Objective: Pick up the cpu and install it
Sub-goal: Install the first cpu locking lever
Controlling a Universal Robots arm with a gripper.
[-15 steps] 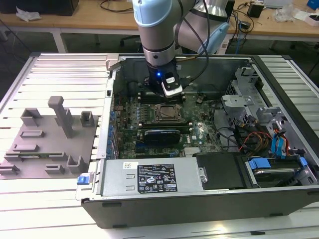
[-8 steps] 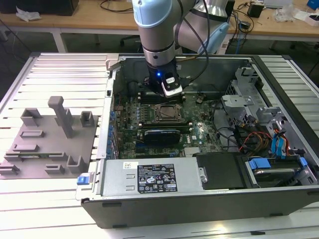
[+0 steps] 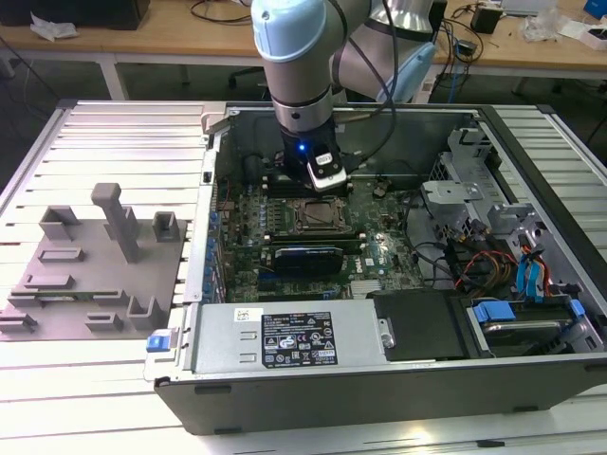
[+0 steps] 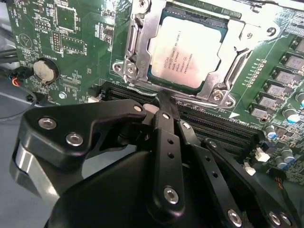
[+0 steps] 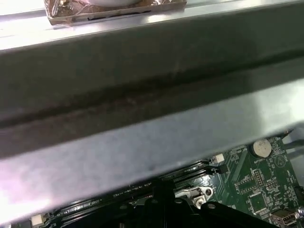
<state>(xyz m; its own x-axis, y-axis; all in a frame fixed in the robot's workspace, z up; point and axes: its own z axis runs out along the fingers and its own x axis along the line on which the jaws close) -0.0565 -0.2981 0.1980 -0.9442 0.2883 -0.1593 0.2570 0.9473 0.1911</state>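
Note:
The cpu (image 4: 186, 51), a silvery-white square chip, lies flat inside the metal-rimmed socket frame (image 4: 137, 57) on the green motherboard (image 4: 71, 57). My gripper (image 4: 164, 99) hovers just off the socket's edge, over the black memory slots (image 4: 213, 126). Its black fingers are shut together with nothing between them. In the exterior view the gripper (image 3: 320, 186) hangs inside the open computer case, right beside the socket frame (image 3: 318, 216). The first wrist view catches the gripper (image 5: 161, 191) below a grey metal case wall (image 5: 142, 109).
A grey plastic fixture plate (image 3: 95, 275) with upright pegs lies at the exterior view's left, outside the case. The power supply (image 3: 285, 336) spans the near side of the case. Drive bays with blue clips (image 3: 493, 311) and cables fill its right. A coin battery (image 4: 45, 70) sits on the board.

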